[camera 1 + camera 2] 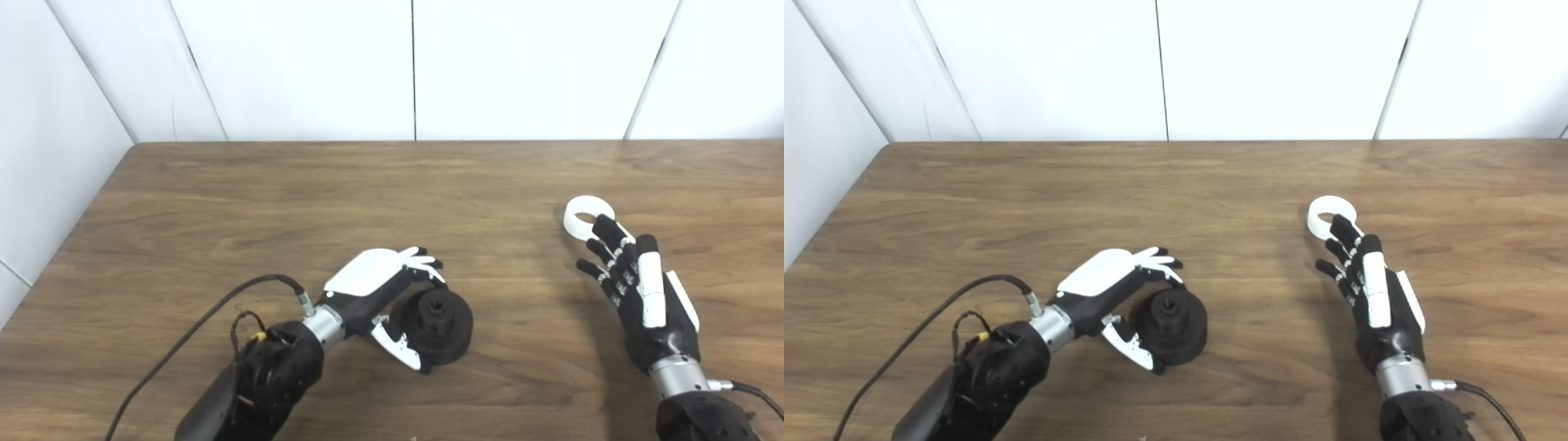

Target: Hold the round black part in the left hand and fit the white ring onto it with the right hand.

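The round black part (442,327) lies flat on the wooden table (367,202), near the front middle. My left hand (380,294) curls around its left side, fingers behind it and thumb in front, touching or nearly touching it. The part rests on the table, not lifted. The white ring (582,215) lies on the table at the right. My right hand (637,282) is open, palm sideways, with its fingertips (603,226) at the ring's near edge. I cannot tell if they touch it.
White wall panels (410,67) close off the table's far edge and left side. Cables run from both wrists, the left one (184,343) looping over the table's front left.
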